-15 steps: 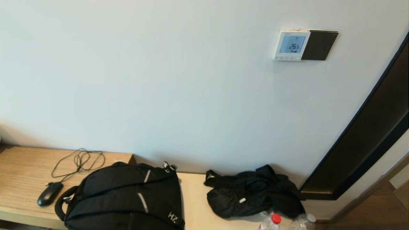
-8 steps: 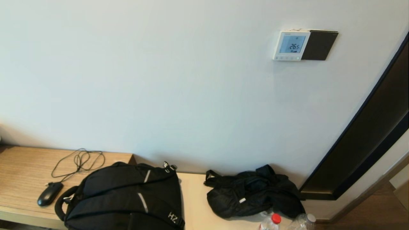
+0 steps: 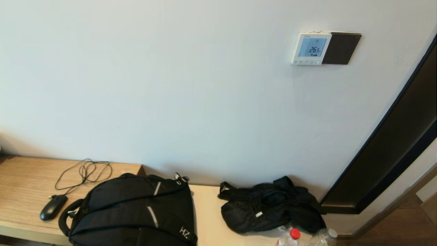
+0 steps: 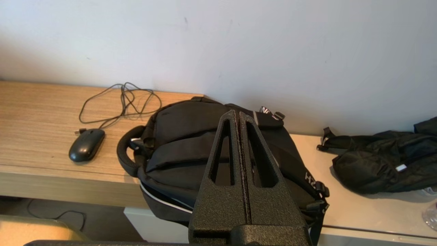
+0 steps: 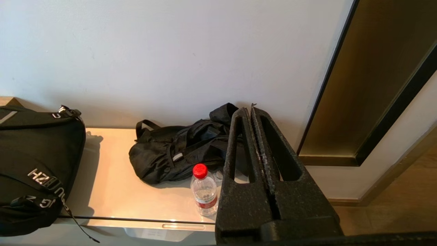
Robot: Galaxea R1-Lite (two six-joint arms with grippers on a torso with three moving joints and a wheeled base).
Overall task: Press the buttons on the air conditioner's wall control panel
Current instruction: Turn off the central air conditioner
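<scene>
The panel (image 3: 311,48) is sitting high on the wall (image 3: 177,89), toward the right side of the head view, its pale blue screen (image 3: 312,47) showing digits. The buttons (image 3: 306,62) are running in a row along its lower edge, below the screen. A dark plate (image 3: 341,48) is touching the panel's right edge. Neither arm is appearing in the head view, and both grippers are sitting well below the panel. The left gripper (image 4: 238,114) is showing in the left wrist view with its fingers (image 4: 225,150) pressed together along a thin seam, holding nothing and touching nothing; it is hanging over the black backpack (image 3: 133,208) lying on the bench (image 3: 24,184). The right gripper (image 5: 251,110) is showing in the right wrist view with its fingers (image 5: 239,150) likewise closed against each other, empty, hanging over the red-capped bottle (image 5: 203,189) and the crumpled black bag (image 3: 269,208). A mouse (image 3: 53,207) is resting on the wood part of the bench, left of the backpack, its cable (image 3: 87,172) lying in loose loops near the wall. A second, clear bottle (image 3: 322,238) is standing just beside the red-capped one. A dark door frame (image 3: 392,143) is slanting down the right of the head view.
</scene>
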